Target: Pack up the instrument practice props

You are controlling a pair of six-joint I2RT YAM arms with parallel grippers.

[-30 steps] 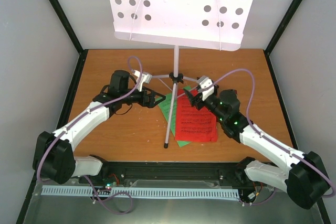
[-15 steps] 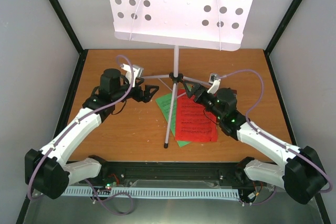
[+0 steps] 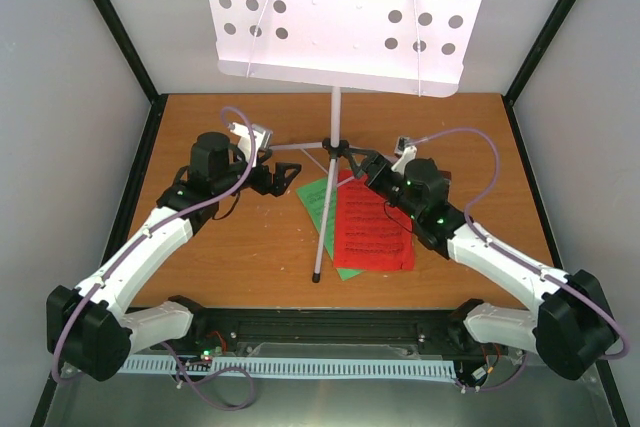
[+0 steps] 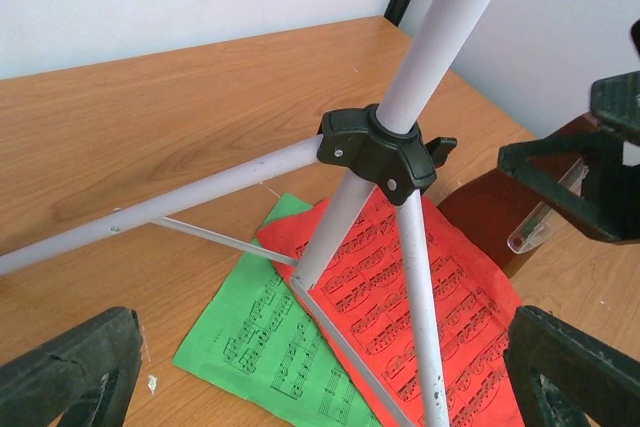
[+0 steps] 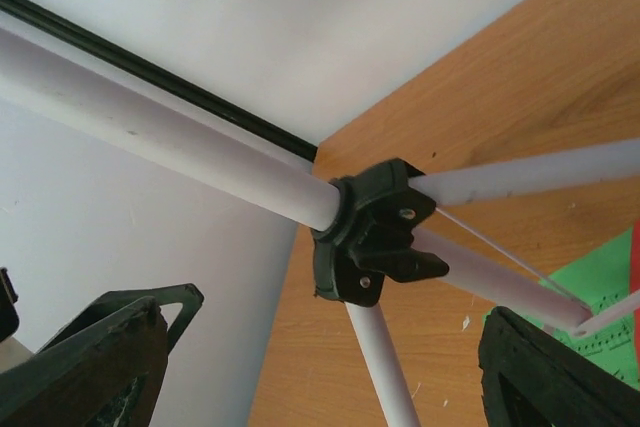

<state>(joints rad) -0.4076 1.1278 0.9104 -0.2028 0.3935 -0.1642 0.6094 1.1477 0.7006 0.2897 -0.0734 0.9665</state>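
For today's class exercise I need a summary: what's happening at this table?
The left pincer and right pincer hover open on either side of the black hub of the silver tripod stand, gripping nothing. The red sheet lies over the green sheet under the stand's legs.

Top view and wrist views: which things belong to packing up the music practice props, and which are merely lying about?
Belong to the job: music stand, red sheet, green sheet, brown metronome.
Just lying about: small white scrap on the wooden table.

Red sheet [image 3: 375,235], green sheet [image 3: 318,201], silver stand [image 3: 335,113]
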